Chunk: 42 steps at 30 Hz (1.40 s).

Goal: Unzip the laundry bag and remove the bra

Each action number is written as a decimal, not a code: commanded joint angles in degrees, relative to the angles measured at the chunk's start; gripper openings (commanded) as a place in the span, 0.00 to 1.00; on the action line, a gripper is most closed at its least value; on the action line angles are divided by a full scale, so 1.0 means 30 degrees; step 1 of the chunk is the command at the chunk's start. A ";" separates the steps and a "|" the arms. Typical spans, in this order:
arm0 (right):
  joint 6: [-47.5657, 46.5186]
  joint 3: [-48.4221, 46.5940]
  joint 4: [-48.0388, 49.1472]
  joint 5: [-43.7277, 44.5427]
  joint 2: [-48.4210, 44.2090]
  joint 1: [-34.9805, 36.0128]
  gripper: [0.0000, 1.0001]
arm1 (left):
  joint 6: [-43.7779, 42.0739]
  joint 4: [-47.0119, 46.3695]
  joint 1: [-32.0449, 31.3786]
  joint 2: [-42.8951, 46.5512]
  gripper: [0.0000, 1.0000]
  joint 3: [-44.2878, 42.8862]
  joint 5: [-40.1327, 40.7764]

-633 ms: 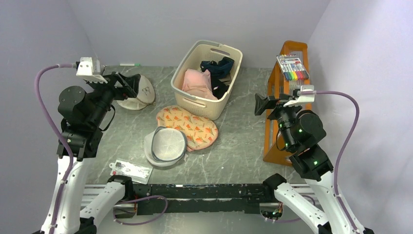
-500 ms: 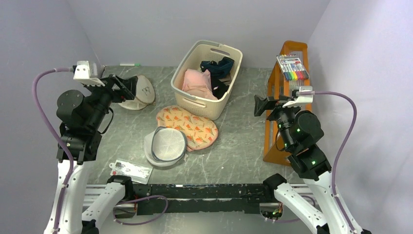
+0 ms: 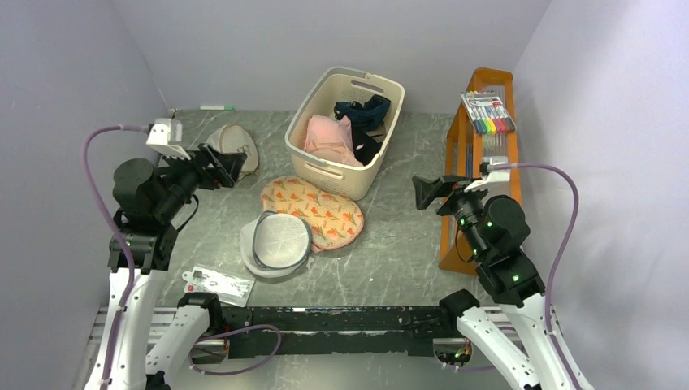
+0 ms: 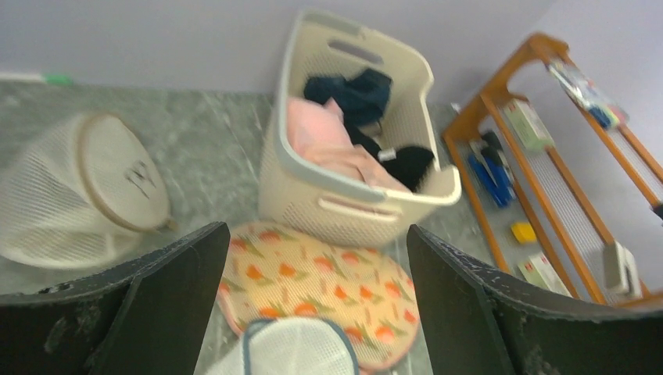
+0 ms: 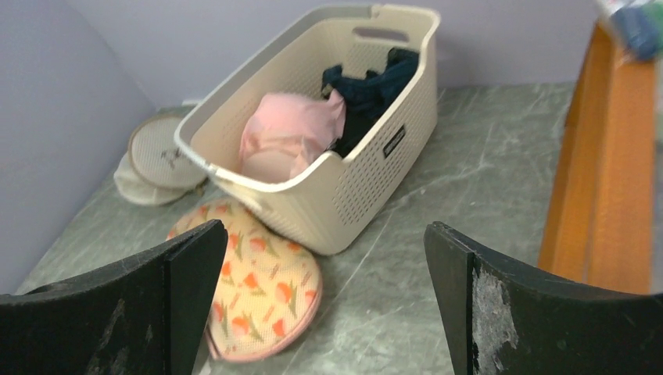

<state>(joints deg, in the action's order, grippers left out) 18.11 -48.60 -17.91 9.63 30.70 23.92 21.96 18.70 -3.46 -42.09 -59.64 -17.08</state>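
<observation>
The laundry bag [image 3: 318, 210] is a flat peach oval printed with orange carrots, lying zipped on the table in front of the basket. It also shows in the left wrist view [image 4: 328, 280] and the right wrist view [image 5: 254, 291]. The bra is in the basket. My left gripper [image 3: 228, 166] hangs open to the left of the bag, above the table, with nothing between its fingers [image 4: 317, 248]. My right gripper [image 3: 426, 192] stands open to the right of the bag, also holding nothing [image 5: 324, 248]. Neither touches the bag.
A cream basket [image 3: 327, 173] holds a pink garment [image 3: 327, 138] and a dark navy one [image 3: 363, 112]. A white mesh dome bag [image 3: 276, 242] overlaps the carrot bag's near-left edge. A beige round bag [image 3: 236, 145] lies far left. An orange rack [image 3: 465, 154] with markers [image 3: 487, 112] lines the right side. A clear packet [image 3: 217, 284] lies near left.
The left arm has moved slightly right and lower, still by the beige round bag. The right gripper has shifted left and slightly lower. Both stay open.
</observation>
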 commanded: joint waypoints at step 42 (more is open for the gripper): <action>0.4375 0.6069 0.4689 -0.5702 0.9939 0.5265 1.00 | 0.6863 -0.1406 -1.3796 -1.1275 0.95 0.6467 0.6883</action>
<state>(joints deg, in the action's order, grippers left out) 29.43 -31.35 -9.34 -5.91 59.83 39.35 43.07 6.48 -49.01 -73.97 -37.76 -6.61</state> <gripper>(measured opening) 0.996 0.954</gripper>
